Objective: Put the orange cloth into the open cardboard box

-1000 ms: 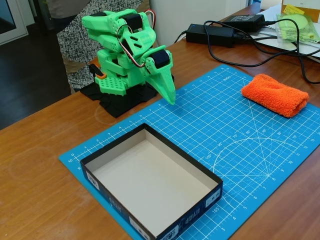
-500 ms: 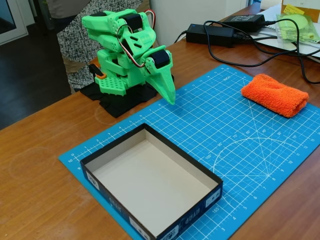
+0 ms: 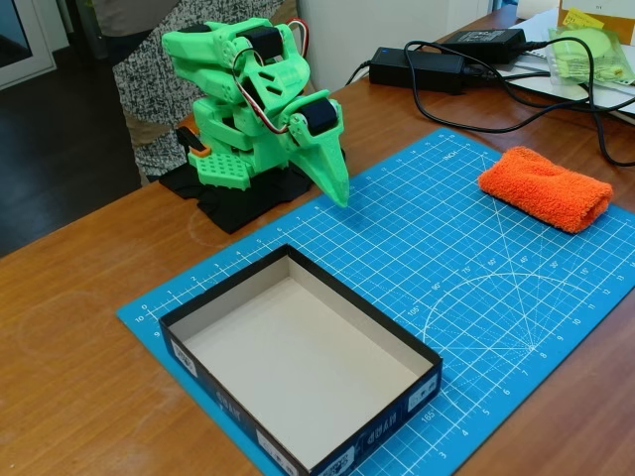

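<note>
**Cloth lies far right of the folded arm**

Nearest the camera, the open cardboard box (image 3: pixel 298 372) sits empty on the blue cutting mat (image 3: pixel 476 288). Behind it the gripper (image 3: pixel 337 190) points down, fingers pressed together, holding nothing. The orange cloth (image 3: pixel 545 187) lies well apart to its right, long axis running right and slightly nearer.

No visible change between frames.
</note>
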